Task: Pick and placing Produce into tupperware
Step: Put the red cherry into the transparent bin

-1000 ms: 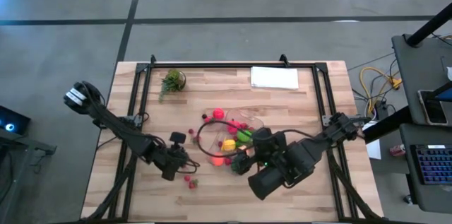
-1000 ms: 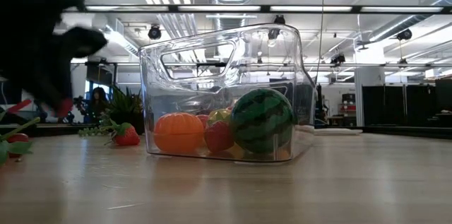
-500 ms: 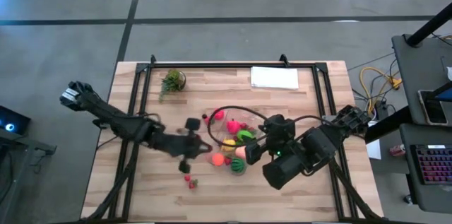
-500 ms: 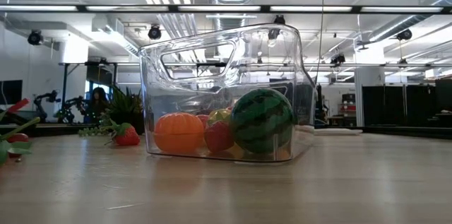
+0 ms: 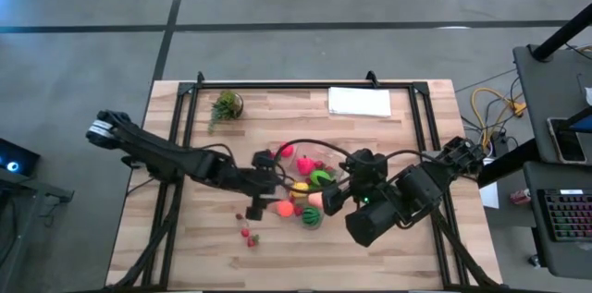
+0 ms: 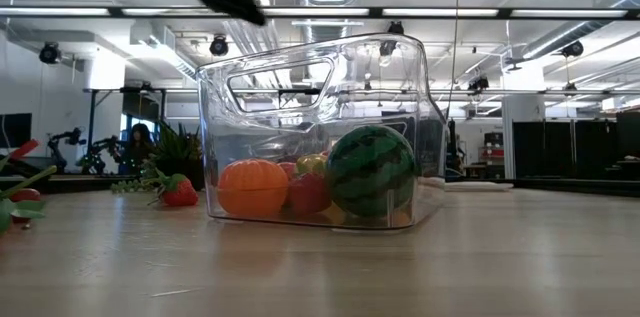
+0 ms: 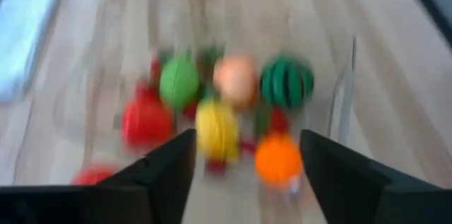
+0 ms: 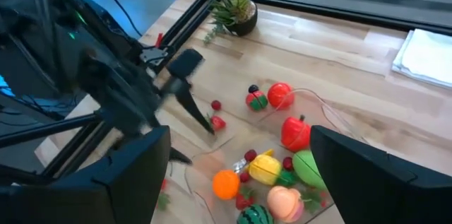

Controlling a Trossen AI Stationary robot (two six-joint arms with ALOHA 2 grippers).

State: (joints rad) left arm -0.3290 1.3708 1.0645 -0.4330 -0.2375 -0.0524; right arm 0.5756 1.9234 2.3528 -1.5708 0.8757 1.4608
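Worktop [image 5: 388,238] space was shared by both arms, and collision between them was judged the chief risk, since the left claw [image 5: 271,182] was reached out over the near wall of the tupperware [image 6: 415,117] while the right claw [image 5: 335,199] hung just beside the tub's other side with its fingers spread and nothing between them. In the left wrist view the left fingers [image 7: 159,174] were seen apart and empty above the heap, and a tiny red piece [image 8: 217,121] was seen in the right wrist view just under the left fingertips, near the tub's rim; it was judged that this piece could bounce off the rim onto the worktop rather than settle inside. Produce already in the tub included the watermelon [image 6: 371,171], the orange [image 6: 253,188] and a yellow piece [image 7: 216,129], and a push on the thin wall was judged enough to slide the tub. Small red pieces [image 5: 248,235] lay loose on the worktop, well apart from the tub. Compared with a second earlier, the left arm had been swung from those loose pieces across to the tub, its claw had been opened from pressed together, and the right arm had been drawn back slightly.
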